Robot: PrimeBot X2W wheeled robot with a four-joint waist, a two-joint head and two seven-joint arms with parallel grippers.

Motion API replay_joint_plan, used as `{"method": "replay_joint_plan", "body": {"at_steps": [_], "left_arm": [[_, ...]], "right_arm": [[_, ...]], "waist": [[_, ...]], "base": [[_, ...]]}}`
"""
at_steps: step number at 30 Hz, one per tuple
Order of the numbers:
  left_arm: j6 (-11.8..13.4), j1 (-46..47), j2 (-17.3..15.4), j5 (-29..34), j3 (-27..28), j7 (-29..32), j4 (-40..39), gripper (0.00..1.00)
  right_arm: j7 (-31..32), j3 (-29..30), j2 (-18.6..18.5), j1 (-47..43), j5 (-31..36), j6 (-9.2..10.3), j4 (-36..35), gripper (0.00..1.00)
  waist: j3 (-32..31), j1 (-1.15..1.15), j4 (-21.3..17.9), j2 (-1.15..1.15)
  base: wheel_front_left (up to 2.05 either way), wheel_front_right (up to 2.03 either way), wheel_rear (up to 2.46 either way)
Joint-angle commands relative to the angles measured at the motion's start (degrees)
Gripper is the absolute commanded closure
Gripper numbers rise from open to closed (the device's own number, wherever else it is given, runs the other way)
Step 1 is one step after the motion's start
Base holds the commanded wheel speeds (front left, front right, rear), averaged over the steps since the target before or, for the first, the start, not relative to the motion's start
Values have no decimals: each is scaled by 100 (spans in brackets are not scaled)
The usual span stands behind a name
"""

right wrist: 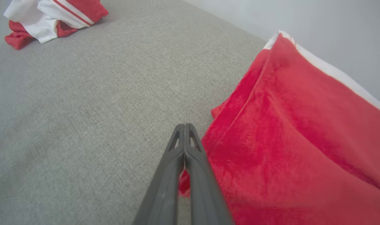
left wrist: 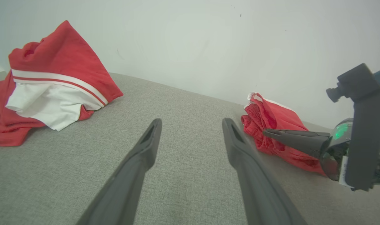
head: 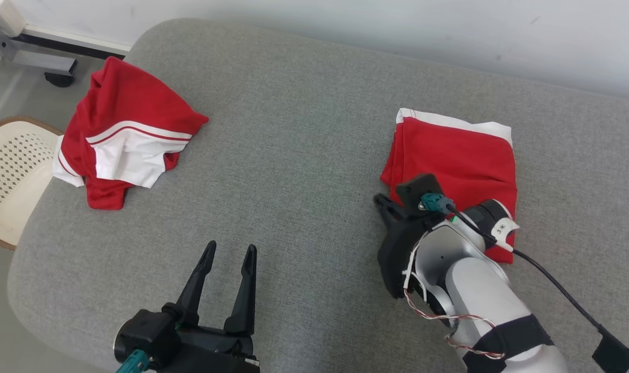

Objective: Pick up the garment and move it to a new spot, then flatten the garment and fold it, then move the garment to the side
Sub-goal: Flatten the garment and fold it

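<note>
The folded red garment is laid on the grey cushion, right of centre. Just over its left edge are the right gripper's pressed-together, empty fingers. The left gripper is held spread at the lower left.

On the padded surface, a crumpled garment lay at ten o'clock, the folded garment at two, well apart.

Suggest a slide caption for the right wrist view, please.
Right end effector closed at the edge of a folded red garment on a grey fabric surface.
</note>
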State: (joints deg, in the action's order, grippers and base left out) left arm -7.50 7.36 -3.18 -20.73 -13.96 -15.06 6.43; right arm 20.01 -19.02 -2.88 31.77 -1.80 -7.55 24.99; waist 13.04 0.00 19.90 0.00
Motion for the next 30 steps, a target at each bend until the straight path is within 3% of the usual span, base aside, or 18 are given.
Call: {"method": "replay_joint_plan", "body": {"at_steps": [1,5,10,11,12,16,21,30], "left_arm": [[8,28,18,-15,40,-19,10,0],[8,-14,21,18,80,-19,40,0],[8,-98,3,77,164,-19,15,0],[8,-132,-8,98,193,-19,-8,0],[8,-168,-17,120,221,-19,-26,0],[8,-264,-52,222,404,-19,-147,0],[8,-430,-88,453,697,-19,-351,0],[13,-861,-2,467,1319,-19,-609,0]], "right_arm": [[-80,-83,-1,92,-199,14,-26,100],[-270,-253,-1,202,-607,14,-250,100],[-582,-52,-3,7,-803,14,-747,100],[-685,48,-3,-117,-766,14,-901,62],[-800,205,-5,-261,-708,14,-1078,0],[-1258,763,0,-969,-517,14,-1808,0],[-1878,1263,-1,-1931,-759,14,-2428,0],[-2896,1937,2,-2997,-1220,14,-2264,0]], "waist": [[2,0,-34,0],[-57,0,-133,0],[-211,0,-288,0],[-254,0,-336,0],[-298,0,-391,0],[-506,0,-664,0],[-737,0,-1096,0],[-1080,0,-1696,0]], "base": [[0,0,0],[0,0,0],[0,0,0],[0,0,0],[0,0,0],[0,0,0],[0,0,0],[0,0,0]]}}
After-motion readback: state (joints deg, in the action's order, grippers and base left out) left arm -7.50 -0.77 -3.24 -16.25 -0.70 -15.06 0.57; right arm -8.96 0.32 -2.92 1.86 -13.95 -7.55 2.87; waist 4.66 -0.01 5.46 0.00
